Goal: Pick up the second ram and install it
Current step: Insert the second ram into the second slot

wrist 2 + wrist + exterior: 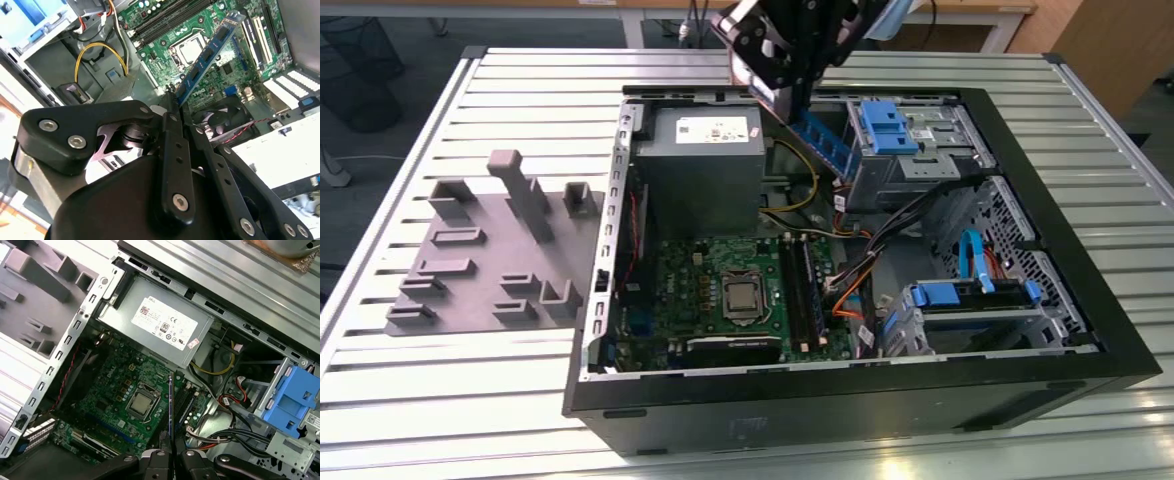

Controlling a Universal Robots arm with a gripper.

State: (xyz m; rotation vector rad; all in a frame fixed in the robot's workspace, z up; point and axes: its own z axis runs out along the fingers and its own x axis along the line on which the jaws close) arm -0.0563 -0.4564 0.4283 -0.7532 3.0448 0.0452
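Your arm comes into the exterior view from 12 o'clock and hangs above the rear half of the open computer case point(1067, 330), its wrist tilted so the gripper point(790, 100) points down into the case. The gripper is clamped on the second ram point(829, 143): in the second wrist view its fingers point(172, 107) pinch one end of the blue stick point(207, 55), and the rest of it juts out free over the board with its black chips facing the camera. In the first wrist view you see the stick edge-on point(170, 405), a thin line rising from between the closed fingertips point(161, 440).

In the exterior view the ram hangs in the air at a slant, between the grey power supply point(703, 150) and the blue-latched drive cage point(897, 130), toward 12 o'clock of the green motherboard point(720, 290). It touches nothing but the gripper. The dark memory slots point(798, 290) lie just at 3 o'clock of the processor socket point(742, 296), well below the stick.

The grey tray with upright blocks point(494, 250) sits on the slatted worktop point(440, 400) at 9 o'clock of the case.
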